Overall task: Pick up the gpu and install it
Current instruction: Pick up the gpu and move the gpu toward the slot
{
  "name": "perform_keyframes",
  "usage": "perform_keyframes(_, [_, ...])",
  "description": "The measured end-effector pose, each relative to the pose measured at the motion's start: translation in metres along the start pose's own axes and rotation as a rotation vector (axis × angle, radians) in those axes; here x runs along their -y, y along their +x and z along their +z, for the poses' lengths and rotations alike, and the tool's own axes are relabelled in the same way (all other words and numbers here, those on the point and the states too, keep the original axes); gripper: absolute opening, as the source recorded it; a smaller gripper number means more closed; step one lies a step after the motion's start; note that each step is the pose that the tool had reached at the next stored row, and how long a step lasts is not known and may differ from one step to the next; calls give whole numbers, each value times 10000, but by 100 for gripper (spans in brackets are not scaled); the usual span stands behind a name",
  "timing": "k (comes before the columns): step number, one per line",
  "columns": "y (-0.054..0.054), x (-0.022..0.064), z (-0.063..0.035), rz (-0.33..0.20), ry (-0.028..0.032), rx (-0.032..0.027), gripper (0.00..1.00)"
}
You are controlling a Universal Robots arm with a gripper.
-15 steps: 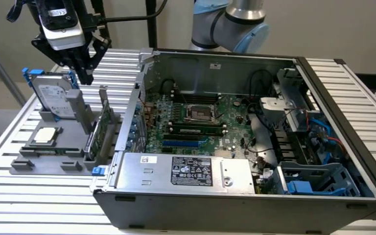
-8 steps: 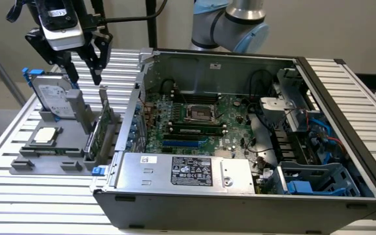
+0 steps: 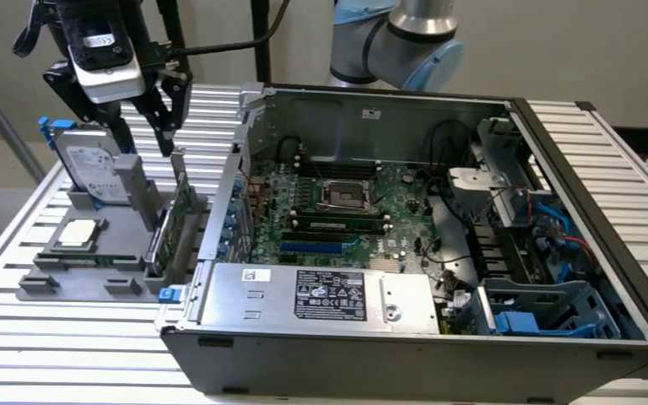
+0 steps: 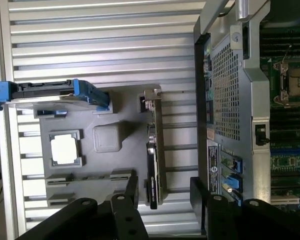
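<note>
The gpu [image 3: 175,221] stands on edge in a slot of the grey holder tray [image 3: 77,272]. It is a thin card with a green board side and a silver bracket at its upper end. In the wrist view the gpu [image 4: 154,160] shows edge-on. My gripper [image 3: 151,139] hangs above the card's bracket end, apart from it. It is open, with nothing between the black fingers [image 4: 132,192]. The gripper [image 4: 165,194] straddles the line of the card, one finger on each side.
On the same tray [image 4: 127,135] stand a silver hard drive with blue rails [image 3: 88,164] and a flat CPU [image 3: 80,234]. The open computer case [image 3: 594,211] lies on the exterior view's right, close beside the tray, with the motherboard [image 3: 336,202] and power supply [image 3: 313,295] exposed.
</note>
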State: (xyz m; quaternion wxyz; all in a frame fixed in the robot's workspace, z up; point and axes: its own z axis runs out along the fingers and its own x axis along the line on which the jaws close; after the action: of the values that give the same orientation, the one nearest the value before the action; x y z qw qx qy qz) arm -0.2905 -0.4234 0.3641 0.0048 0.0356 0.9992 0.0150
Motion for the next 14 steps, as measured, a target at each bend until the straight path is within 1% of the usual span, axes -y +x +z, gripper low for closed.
perform_keyframes(10, [33,115,180,-1,-3,3,54])
perform_keyframes(14, [38,130,253,0,-1,2,54])
